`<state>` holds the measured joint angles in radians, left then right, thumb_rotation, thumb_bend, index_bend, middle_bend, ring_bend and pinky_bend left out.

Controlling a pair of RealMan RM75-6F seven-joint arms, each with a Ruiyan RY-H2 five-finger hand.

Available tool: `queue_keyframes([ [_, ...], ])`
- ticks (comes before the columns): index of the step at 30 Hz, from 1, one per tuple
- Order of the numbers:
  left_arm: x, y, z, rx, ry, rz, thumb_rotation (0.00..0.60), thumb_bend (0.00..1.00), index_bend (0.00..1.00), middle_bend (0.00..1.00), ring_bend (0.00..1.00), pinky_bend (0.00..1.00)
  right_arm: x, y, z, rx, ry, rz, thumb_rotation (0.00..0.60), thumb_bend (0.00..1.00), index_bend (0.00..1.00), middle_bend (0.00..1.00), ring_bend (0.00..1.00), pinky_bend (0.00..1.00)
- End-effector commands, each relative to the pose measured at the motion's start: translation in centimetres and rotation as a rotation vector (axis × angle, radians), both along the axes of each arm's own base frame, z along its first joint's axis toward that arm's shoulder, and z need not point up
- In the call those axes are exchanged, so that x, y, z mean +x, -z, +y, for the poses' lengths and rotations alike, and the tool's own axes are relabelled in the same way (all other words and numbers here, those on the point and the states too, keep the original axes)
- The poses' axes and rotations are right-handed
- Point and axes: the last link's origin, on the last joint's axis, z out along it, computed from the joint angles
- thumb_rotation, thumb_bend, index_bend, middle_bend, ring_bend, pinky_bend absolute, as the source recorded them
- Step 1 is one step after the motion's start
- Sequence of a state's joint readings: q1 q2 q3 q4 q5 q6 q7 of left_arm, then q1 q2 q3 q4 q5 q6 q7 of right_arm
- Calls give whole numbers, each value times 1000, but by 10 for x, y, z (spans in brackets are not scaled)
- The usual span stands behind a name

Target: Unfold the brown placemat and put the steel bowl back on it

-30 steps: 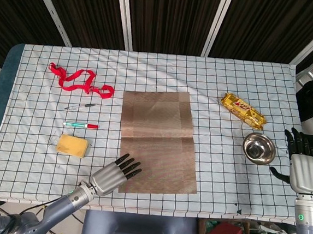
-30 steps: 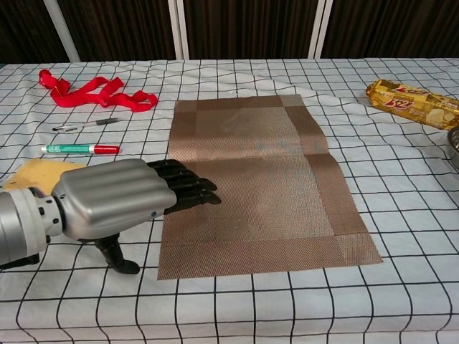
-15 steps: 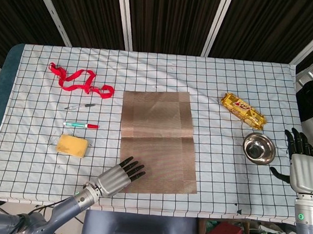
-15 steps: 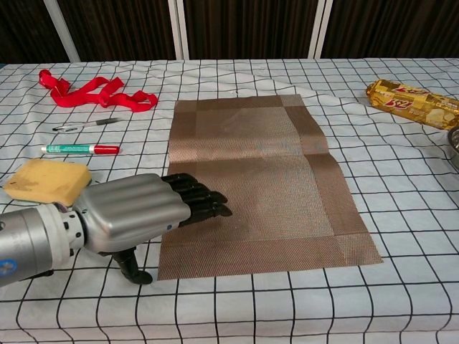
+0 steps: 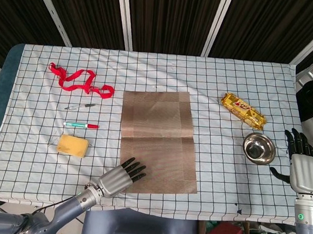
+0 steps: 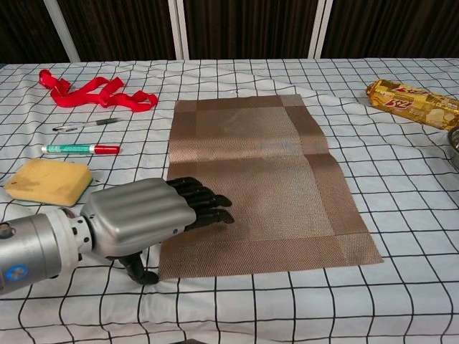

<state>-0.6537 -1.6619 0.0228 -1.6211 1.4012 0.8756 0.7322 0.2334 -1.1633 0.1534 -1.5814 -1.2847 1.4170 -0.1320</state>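
The brown placemat lies fully unfolded and flat on the checked cloth of the surface, a crease line still crossing its middle, so the first half of the task looks nearly done. Over the last second the left hand has come down and moved right, further over the mat's near left corner: a second ago it was a little higher and farther left, and now its dark fingers rest just on the near left corner band, extended and loosely apart, holding nothing. That move reads as the hand still working on the mat, before the second step. The steel bowl sits upright on the cloth well to the right of the mat, just below the gold snack packet, and has not moved. The right hand hovers beside the bowl at the surface's right edge, fingers upright and apart, empty, unchanged through the three moments. The likely next move is for the left hand to grip the mat's near left corner and shift it. Off to the left lie a red ribbon, a pen, a red-capped marker and a yellow sponge, none in the way.
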Motion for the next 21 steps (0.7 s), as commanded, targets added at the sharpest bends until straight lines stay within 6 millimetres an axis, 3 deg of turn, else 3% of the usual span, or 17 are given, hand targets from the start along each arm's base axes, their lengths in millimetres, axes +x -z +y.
queue_keyframes([
  [1,2,1,0,4,4,-22,600,261,141,13,0,0,0,0,0,0,0,-2,600,66,0,0,0,176],
  [13,9,0,3,18,4,-107,600,286,188,41,0,0,0,1,0,7,2,-9,600,68,0,0,0,176],
  [21,13,0,5,39,8,-161,600,286,427,89,0,13,0,2,0,10,4,-10,600,70,0,0,0,176],
])
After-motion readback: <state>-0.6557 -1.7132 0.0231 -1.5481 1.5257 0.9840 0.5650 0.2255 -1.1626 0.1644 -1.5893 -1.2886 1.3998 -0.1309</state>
